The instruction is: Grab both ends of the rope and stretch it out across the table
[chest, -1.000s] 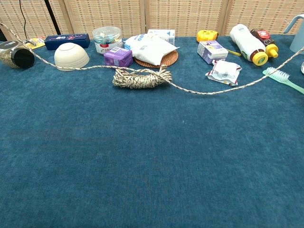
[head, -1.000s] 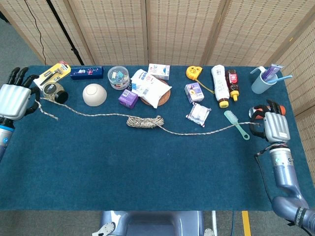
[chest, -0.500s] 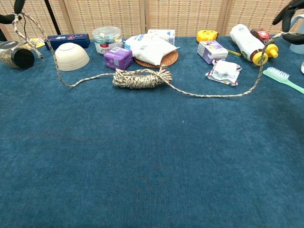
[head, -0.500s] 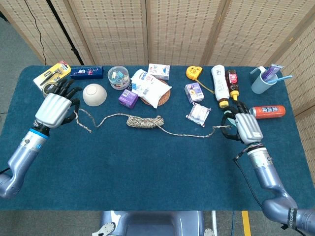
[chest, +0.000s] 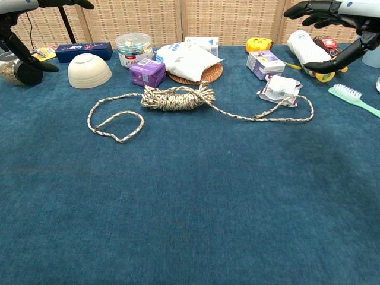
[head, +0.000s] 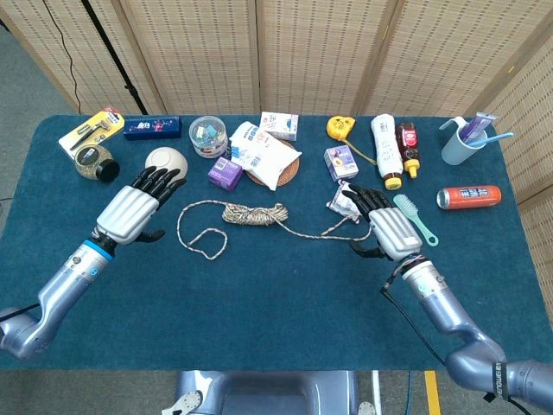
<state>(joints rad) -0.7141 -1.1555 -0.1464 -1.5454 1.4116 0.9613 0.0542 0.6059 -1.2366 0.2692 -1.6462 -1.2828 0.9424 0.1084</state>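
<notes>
Both my left hand and right hand hover with fingers spread, holding nothing, while the rope lies slack mid-tabletop, bundle in the middle and each end looped near a hand, so probably ready for grabbing.

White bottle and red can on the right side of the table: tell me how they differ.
The white bottle is white with a yellow cap; the red can is red with white lettering. The white bottle points toward the table's near edge; the red can lies crosswise. The white bottle sits among the back-row items; the red can lies alone near the right edge. Both lie on their sides.
</notes>
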